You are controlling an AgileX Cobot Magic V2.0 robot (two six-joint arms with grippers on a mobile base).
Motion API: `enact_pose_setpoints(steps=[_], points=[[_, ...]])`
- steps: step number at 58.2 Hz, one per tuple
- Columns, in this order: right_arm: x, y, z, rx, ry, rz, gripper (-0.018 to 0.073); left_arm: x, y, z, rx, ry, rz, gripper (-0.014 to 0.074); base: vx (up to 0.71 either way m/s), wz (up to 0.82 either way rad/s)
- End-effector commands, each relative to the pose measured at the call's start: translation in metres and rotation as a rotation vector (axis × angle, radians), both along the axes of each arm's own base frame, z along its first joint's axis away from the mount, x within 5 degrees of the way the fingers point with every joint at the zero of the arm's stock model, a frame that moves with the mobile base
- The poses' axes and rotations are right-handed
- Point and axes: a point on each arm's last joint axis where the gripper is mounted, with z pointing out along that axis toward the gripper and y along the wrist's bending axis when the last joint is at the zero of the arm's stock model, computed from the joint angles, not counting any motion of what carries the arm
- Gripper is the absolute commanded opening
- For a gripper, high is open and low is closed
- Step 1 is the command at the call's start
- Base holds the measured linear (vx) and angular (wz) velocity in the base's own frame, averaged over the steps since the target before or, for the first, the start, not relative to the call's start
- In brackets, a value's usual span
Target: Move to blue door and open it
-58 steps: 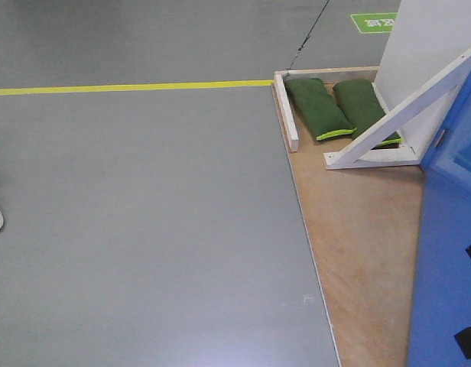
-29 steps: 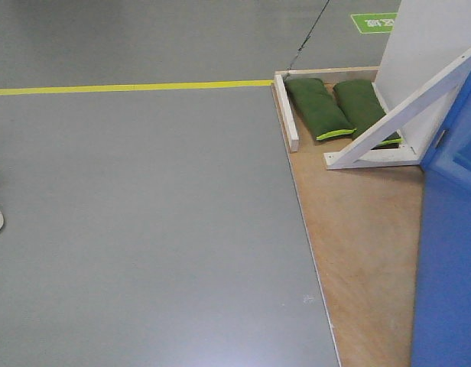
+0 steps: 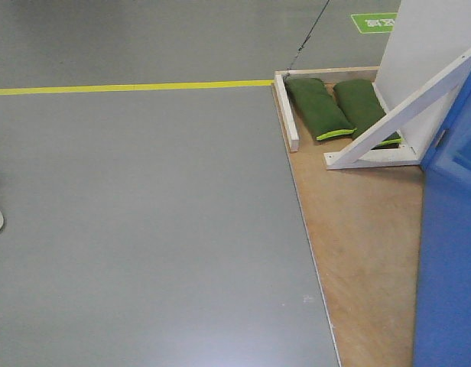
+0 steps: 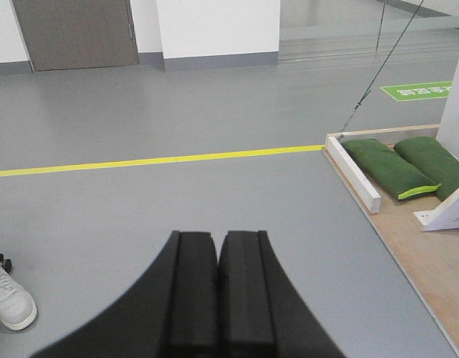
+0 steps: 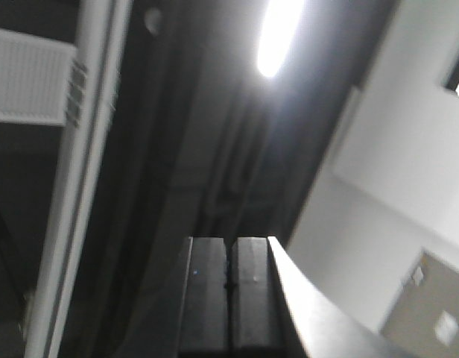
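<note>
Grey sealed flooring fills most of the front view, crossed by a yellow tape line. A low plywood platform lies to the right.

**Position of the task item.** The tall glossy blue door panel stands on that platform at the extreme right edge of the front view. Only part of its face is visible. No lever handle, lock or latch plate appears in any view, and whether the door is latched or ajar cannot be determined.

**Gripper state.** The left gripper points out over the floor with its black pads pressed together, holding nothing. The right gripper is likewise closed and empty. It is aimed upward at a bright ceiling light, well away from the door.

**Hazards, as judged from this position.**
1. Handle not sighted. Any reach made now would be blind and could strike the panel face instead of the lever.
2. Closed jaws. They would probably have to part before they could grip the lever, otherwise they may slide off it.
3. Platform edge. A wheel meeting the raised edge at an angle could jolt or stall the base.
4. Obstructions. The white diagonal wooden brace and two green sandbags occupy the far end of the platform, so a wide approach risks contact.
5. Bystander. A white shoe is visible at the left, so turning in that direction needs care.
6. Swing direction unknown. A base parked too close could block the door's travel.
</note>
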Motion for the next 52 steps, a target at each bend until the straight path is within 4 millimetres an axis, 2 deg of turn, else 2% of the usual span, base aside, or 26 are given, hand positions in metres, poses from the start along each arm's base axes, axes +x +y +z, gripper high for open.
enact_pose_setpoints(steps=[1,14,19,22,27,33,38,42,52], points=[[-0.015,-0.011,0.02,0.045,-0.101,-0.096,0.0012,-0.001,-0.001,0.017,-0.009,-0.123,-0.011,0.0073,0.0,0.0],[-0.021,-0.017,0.023,0.087,-0.145,-0.15,0.0012,-0.001,-0.001,0.017,-0.009,-0.123,-0.011,0.0073,0.0,0.0],[-0.02,-0.015,0.022,0.067,-0.132,-0.139,0.0012,-0.001,-0.001,0.017,-0.009,-0.123,-0.011,0.0073,0.0,0.0],[-0.012,-0.014,0.021,0.06,-0.112,-0.133,0.0012,-0.001,-0.001,0.017,-0.009,-0.123,-0.011,0.0073,0.0,0.0],[-0.012,-0.018,0.022,0.094,-0.136,-0.166,0.0012,-0.001,-0.001,0.017,-0.009,-0.123,-0.011,0.0073,0.0,0.0],[-0.025,-0.036,0.024,0.219,-0.246,-0.324,0.0012,-0.001,-0.001,0.017,-0.009,-0.123,-0.011,0.0073,0.0,0.0],[-0.041,-0.056,0.022,0.359,-0.377,-0.551,0.0012,-0.001,-0.001,0.017,-0.009,-0.123,-0.011,0.0073,0.0,0.0],[-0.037,-0.07,0.017,0.411,-0.407,-0.694,0.0012,-0.001,-0.001,0.017,-0.009,-0.123,-0.011,0.0073,0.0,0.0],[-0.027,-0.101,0.01,0.401,-0.334,-0.892,0.0012,-0.001,-0.001,0.017,-0.009,-0.123,-0.011,0.0073,0.0,0.0]])
